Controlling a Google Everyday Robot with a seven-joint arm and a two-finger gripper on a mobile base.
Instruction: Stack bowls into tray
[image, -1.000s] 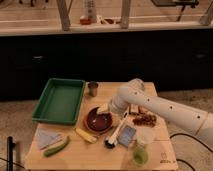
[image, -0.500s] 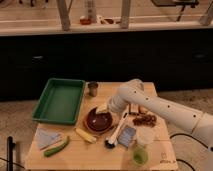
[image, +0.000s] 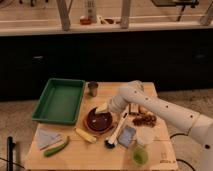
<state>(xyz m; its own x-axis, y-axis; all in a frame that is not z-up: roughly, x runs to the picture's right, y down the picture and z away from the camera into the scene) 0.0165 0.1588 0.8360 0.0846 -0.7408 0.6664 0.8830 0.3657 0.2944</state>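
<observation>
The dark maroon-brown bowl (image: 98, 119) sits at the table's middle, apparently inside the wider orange-red bowl (image: 101, 131), whose rim shows along the front. The green tray (image: 60, 100) lies empty at the left, apart from the bowls. My gripper (image: 103, 107) hangs at the far right rim of the bowls, just above or touching it; I cannot tell which. The white arm reaches in from the right.
A small metal cup (image: 93, 88) stands between the tray and the arm. A yellow item (image: 85, 135), a green item (image: 56, 147) and a grey cloth (image: 46, 138) lie front left. A brush (image: 118, 131), blue packet (image: 127, 136), two cups (image: 140, 155) and brown snacks (image: 144, 120) lie right.
The arm has shifted slightly to the left; the gripper stays at the bowls' far rim. The bowls and tray have not moved.
</observation>
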